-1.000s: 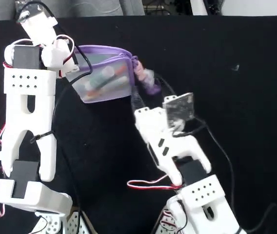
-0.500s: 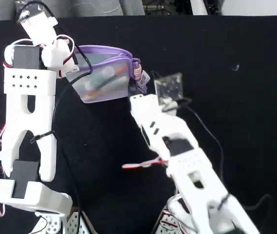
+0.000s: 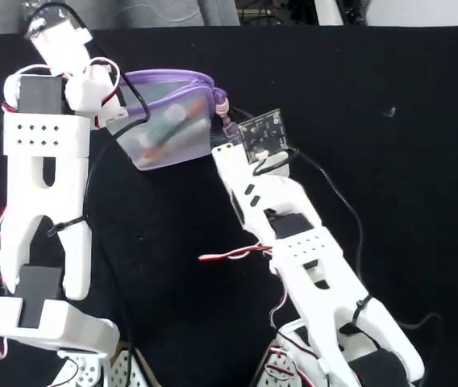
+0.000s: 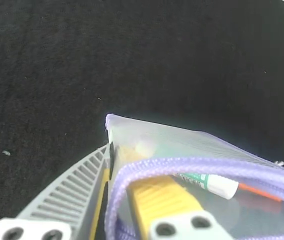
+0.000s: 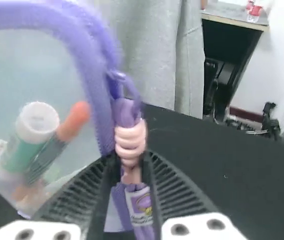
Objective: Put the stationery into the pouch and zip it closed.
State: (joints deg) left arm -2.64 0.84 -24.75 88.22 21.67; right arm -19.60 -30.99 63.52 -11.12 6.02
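A translucent pouch (image 3: 168,121) with a purple zip is held off the black table, with a green-and-white glue stick (image 5: 29,130) and an orange pen (image 5: 64,132) inside. My left gripper (image 3: 110,111) is shut on the pouch's left end; in the left wrist view its ribbed finger (image 4: 72,190) lies against the pouch wall (image 4: 182,145). At the pouch's right end my right gripper (image 3: 222,135) is shut on the pink-and-purple zip pull charm (image 5: 129,145), between its black fingers (image 5: 82,192). The zip band (image 5: 89,75) arches over the contents.
Black cloth (image 3: 390,113) covers the table. The left arm's white body (image 3: 47,185) stretches down the left side and the right arm's body (image 3: 293,242) runs diagonally from the bottom right. Grey cloth (image 5: 152,50) and shelving (image 5: 227,65) stand beyond the table's far edge.
The right arm has stretched forward and to the left, closing on the zip pull at the pouch's right end. The pouch has tilted up slightly. The left arm has barely moved.
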